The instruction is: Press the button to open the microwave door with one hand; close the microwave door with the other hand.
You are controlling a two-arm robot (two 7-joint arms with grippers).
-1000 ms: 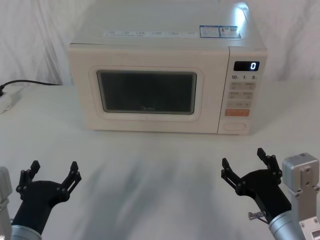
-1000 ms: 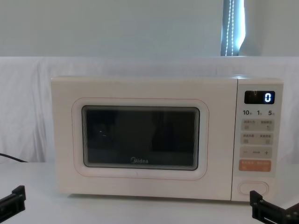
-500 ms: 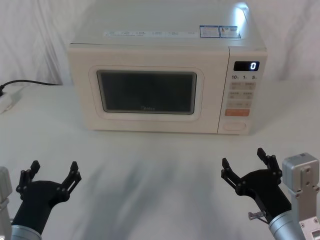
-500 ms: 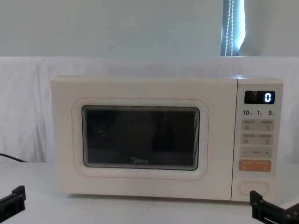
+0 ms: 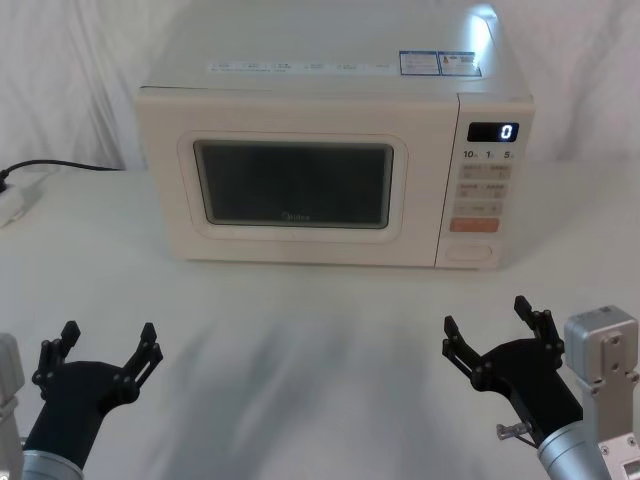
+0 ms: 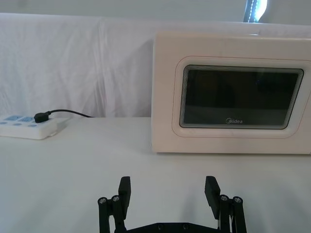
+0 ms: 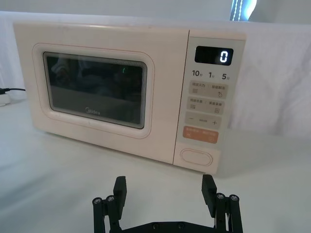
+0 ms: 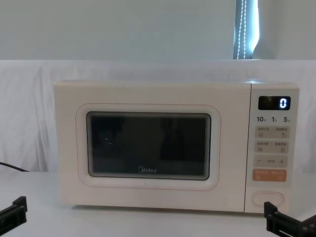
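The cream-white microwave stands at the back of the white table, its display reading 0. Its door with the dark window is shut flush; the same door faces the chest view. The wide pill-shaped button sits at the bottom of the keypad, below the orange key, and appears as the button in the right wrist view. My left gripper hovers open near the table's front left. My right gripper hovers open at the front right, well short of the button. Neither touches anything.
A white power strip with a black plug and cable lies left of the microwave. A white cloth covers the table and the backdrop. Open tabletop lies between the grippers and the microwave.
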